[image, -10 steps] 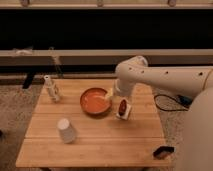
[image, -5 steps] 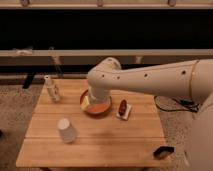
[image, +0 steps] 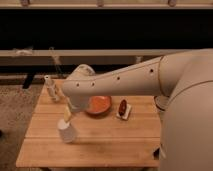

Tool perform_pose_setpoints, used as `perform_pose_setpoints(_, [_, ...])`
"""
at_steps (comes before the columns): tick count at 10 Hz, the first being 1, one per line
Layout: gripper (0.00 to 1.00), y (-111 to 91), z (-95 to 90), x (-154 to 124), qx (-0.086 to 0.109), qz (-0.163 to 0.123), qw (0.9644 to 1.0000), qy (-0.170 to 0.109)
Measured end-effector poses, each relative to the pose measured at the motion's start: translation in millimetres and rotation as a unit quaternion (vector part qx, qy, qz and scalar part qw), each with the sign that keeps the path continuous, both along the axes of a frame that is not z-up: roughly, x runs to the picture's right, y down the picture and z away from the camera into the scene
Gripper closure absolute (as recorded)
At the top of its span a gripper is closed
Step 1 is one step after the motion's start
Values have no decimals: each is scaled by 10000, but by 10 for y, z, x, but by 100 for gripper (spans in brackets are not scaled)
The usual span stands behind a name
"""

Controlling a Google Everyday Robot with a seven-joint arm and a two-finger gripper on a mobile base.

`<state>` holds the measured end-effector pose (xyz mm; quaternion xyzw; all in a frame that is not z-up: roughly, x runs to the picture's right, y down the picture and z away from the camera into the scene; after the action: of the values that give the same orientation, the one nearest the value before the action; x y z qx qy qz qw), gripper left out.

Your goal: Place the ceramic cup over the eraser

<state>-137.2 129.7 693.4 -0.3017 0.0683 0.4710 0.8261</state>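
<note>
The arm (image: 120,82) has swung leftward across the orange bowl (image: 100,105). A second ago its pincer (image: 67,115) hung just right of the bowl, at the small brown-topped white block (image: 123,109); half a second ago it was over the bowl's left side. Now it sits left of and in front of the bowl, just above the ceramic cup (image: 66,131), and the block stands uncovered

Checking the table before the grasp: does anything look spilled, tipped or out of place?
Nothing stands out. The ceramic cup, orange bowl and white bottle sit on the wooden table, none tipped, no spill visible. The gripper hangs just above the cup, open.
</note>
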Motion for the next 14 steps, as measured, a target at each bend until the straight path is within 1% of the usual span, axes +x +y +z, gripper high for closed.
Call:
perform_pose_setpoints(2, [20, 181, -36, -160, -75, -267, 9995, -146])
perform_pose_setpoints(3, [20, 241, -43, -242, -98, -358, 9991, -199])
perform_pose_setpoints(5, [20, 359, -50, -467, -129, -618, 9975, -324])
perform_pose_setpoints(7, [20, 439, -23, -699, -166, -816, 9956, -422])
perform_pose_setpoints(8, [20, 492, 4, -770, -181, -933, 9945, -451])
perform_pose_setpoints(9, [20, 552, 8, -815, -202, -990, 9939, -434])
perform_pose_setpoints(11, [20, 612, 47, -927, -171, -1122, 9926, -426])
perform_pose_setpoints(12, [20, 600, 97, -930, -132, -1158, 9925, -369])
perform_pose_setpoints(14, [20, 591, 178, -925, -117, -1172, 9927, -268])
